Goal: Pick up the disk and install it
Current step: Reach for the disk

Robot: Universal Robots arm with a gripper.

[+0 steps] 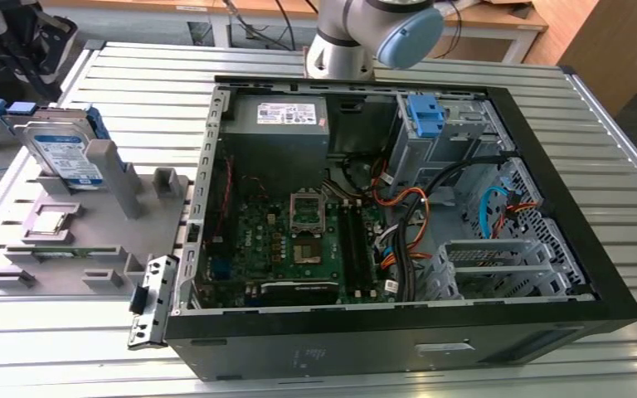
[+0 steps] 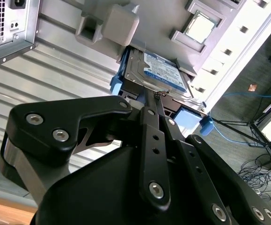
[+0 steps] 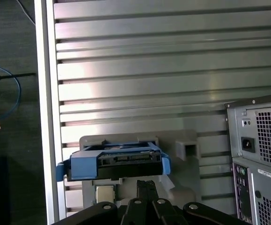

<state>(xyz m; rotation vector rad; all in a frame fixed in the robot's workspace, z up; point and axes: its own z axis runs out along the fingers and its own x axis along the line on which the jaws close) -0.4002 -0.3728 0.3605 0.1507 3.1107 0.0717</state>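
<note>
Fingers (image 3: 142,193) clenched on nothing, near the disk (image 3: 126,160) standing on edge in grey holder (image 3: 186,149)

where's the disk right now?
Exterior view's left: the disk stands on edge in the grey fixture on the table, beside the open computer case.

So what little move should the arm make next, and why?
Probably open the gripper and ease toward the disk: it looks shut with nothing in it, and the disk stands in the grey holder, outside the computer case.
</note>
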